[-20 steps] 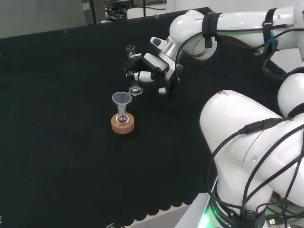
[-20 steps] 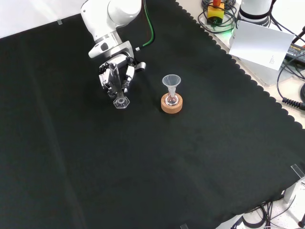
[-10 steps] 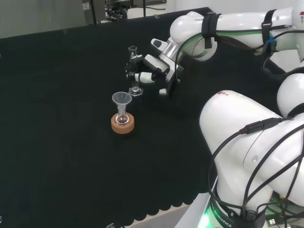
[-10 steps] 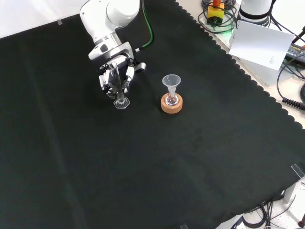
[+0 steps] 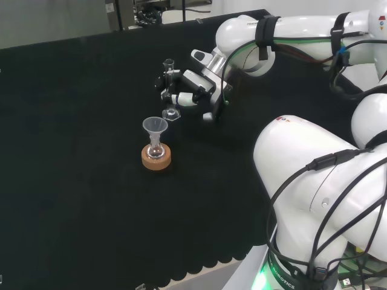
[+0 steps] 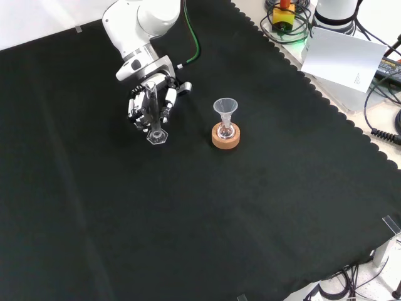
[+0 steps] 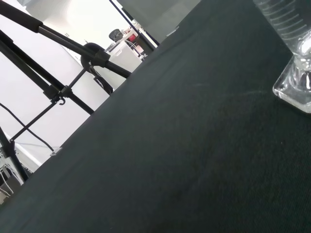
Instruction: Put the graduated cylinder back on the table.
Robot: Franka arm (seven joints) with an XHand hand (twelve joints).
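**Cylinder upright on the cloth, hand still around it**

From the head view, the hand [image 5: 184, 90] sat at the end of the white arm [image 5: 284, 33], which reached in from the right over the black cloth [image 5: 78, 181]. The clear measuring cylinder [image 5: 170, 90] stood upright at the hand's left side, with its open top above the fingers and its wide foot down at the cloth. The fingers [image 5: 172, 96] were curled about the tube's middle, but the hand was letting go of the cylinder. Nearer the camera, and apart from the cylinder, a small flask with a clear funnel [image 5: 155, 127] in its neck sat in a cork ring [image 5: 156, 158].

From the front view, the hand [image 6: 150, 100] came down from the top, under the arm's white link [image 6: 138, 25]. The cylinder [image 6: 153, 116] rose between the fingers [image 6: 168, 99], which bent round it on both sides. Its six-sided foot [image 6: 156, 136] lay on the cloth [image 6: 219, 219] just below the fingertips. The funnel [image 6: 225, 108] and cork ring [image 6: 225, 138] stood to the right, well clear of the hand.

From the wrist view, the cylinder's ribbed glass tube [image 7: 286, 22] and its foot [image 7: 294, 90] appeared close up, the foot resting on the dark cloth [image 7: 170, 160]. A black stand [image 7: 63, 63] stood in the bright room beyond the bench.
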